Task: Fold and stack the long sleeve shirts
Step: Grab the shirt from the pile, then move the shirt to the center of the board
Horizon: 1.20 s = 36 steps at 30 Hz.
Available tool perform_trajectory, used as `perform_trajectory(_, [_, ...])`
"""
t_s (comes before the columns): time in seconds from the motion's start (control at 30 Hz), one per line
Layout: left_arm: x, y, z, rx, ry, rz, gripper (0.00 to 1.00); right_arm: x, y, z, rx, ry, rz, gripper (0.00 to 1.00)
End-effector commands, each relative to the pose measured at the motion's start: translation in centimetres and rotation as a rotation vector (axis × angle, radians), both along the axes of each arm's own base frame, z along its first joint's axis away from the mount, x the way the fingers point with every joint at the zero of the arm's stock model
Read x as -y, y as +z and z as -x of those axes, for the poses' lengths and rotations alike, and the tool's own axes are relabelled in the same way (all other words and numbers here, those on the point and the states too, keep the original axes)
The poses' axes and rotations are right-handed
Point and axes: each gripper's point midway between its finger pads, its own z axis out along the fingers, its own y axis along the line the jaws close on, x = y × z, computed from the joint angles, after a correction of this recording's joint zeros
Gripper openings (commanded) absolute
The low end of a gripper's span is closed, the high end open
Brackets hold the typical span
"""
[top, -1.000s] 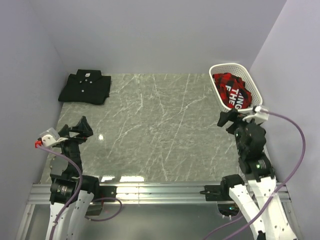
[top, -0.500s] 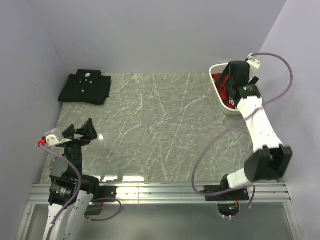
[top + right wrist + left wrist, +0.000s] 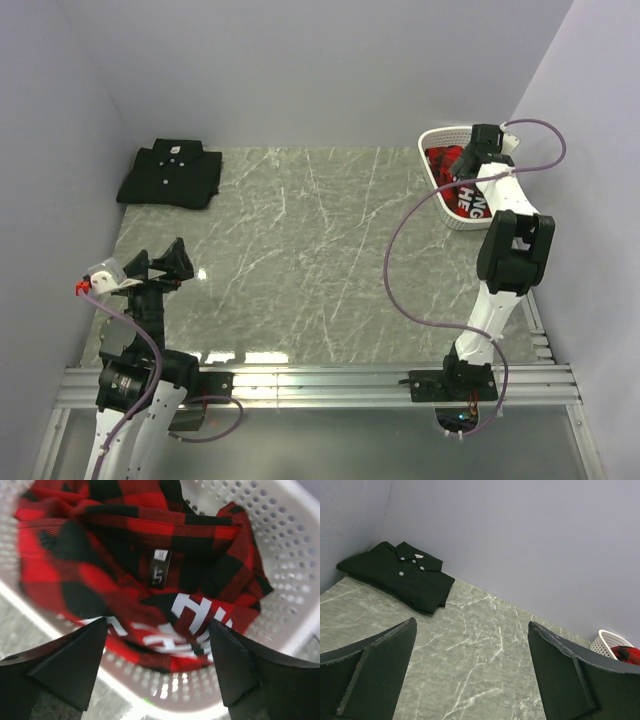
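left claw (image 3: 472, 625) wide, near left | right claw (image 3: 157, 625) wide over plaid shirt (image 3: 150, 535) in basket (image 3: 295, 555) | black shirt (image 3: 170, 175) folded, far left

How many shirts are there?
2. A plain black collared shirt lies folded in the far left corner of the grey marbled table; a red-and-black plaid shirt sits crumpled in the white plastic mesh basket, far right. Others might hide beneath it.

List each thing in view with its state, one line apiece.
basket: upright, at the far right corner of the table.
plaid shirt: crumpled inside the basket.
black shirt: folded, flat at the far left corner.
left gripper: open, empty.
right gripper: open, above the plaid shirt.
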Motion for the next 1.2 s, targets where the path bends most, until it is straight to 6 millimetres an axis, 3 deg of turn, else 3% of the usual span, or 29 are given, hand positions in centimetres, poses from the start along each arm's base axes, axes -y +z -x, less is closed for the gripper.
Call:
perform_trajectory(0.0, [-0.3,0.5,0.0,0.014,0.018,-0.008,0.99,0.5,1.4,-2.0,0.099,0.029,0.006,0.74])
perform_trajectory(0.07, [-0.3,0.4,-0.1,0.01,0.019,-0.01,0.99,0.9,2.7,-2.1,0.125,0.033,0.031,0.48])
perform_trajectory(0.1, [-0.3,0.3,-0.1,0.008,0.022,-0.014,0.99,0.9,3.7,-2.1,0.137,0.045,0.05,0.16])
perform_trajectory(0.17, [-0.4,0.3,-0.1,0.006,0.025,-0.014,0.99,1.1,8.2,-2.1,0.219,0.068,0.114,0.0])
perform_trajectory(0.2, [-0.3,0.3,-0.1,0.005,0.022,-0.016,0.99,1.4,10.2,-1.9,0.252,0.07,0.148,0.0])
perform_trajectory(0.27, [-0.3,0.4,-0.1,0.008,0.022,-0.016,0.99,1.2,16.9,-1.4,0.363,0.094,0.24,0.0])
perform_trajectory(0.3, [-0.3,0.4,-0.2,0.008,0.021,-0.016,0.99,1.2,19.2,-1.0,0.397,0.09,0.278,0.0])
perform_trajectory(0.37, [-0.2,0.4,-0.2,0.007,0.016,-0.016,0.99,0.4,26.4,0.4,0.524,0.115,0.373,0.0])
perform_trajectory(0.4, [-0.2,0.4,-0.2,0.007,0.014,-0.016,0.99,-0.9,28.8,0.7,0.572,0.142,0.4,0.0])
perform_trajectory(0.47, [-0.2,0.3,-0.2,0.004,0.017,-0.015,0.99,-2.3,35.5,2.7,0.703,0.175,0.481,0.0])
perform_trajectory(0.63, [-0.2,0.3,-0.2,0.002,0.013,-0.013,0.99,-11.1,47.4,7.7,1.014,0.38,0.566,0.0])
perform_trajectory(0.77, [-0.2,0.3,-0.2,0.002,0.014,-0.01,0.99,-17.3,52.3,10.7,1.178,0.568,0.574,0.0])
perform_trajectory(0.97, [-0.2,0.2,-0.2,-0.009,0.015,-0.01,0.99,-26.0,55.4,14.5,1.384,0.849,0.457,0.0])
perform_trajectory(1.1, [-0.1,0.0,-0.3,-0.021,0.013,-0.009,0.99,-29.6,54.2,15.6,1.415,0.994,0.319,0.0])
perform_trajectory(1.13, [-0.1,-0.1,-0.4,-0.029,0.012,-0.009,0.99,-30.3,52.0,15.3,1.369,1.025,0.285,0.0])
perform_trajectory(1.17, [-0.1,0.0,-0.3,-0.027,0.013,-0.011,0.99,-30.6,51.0,15.4,1.363,1.03,0.243,0.0])
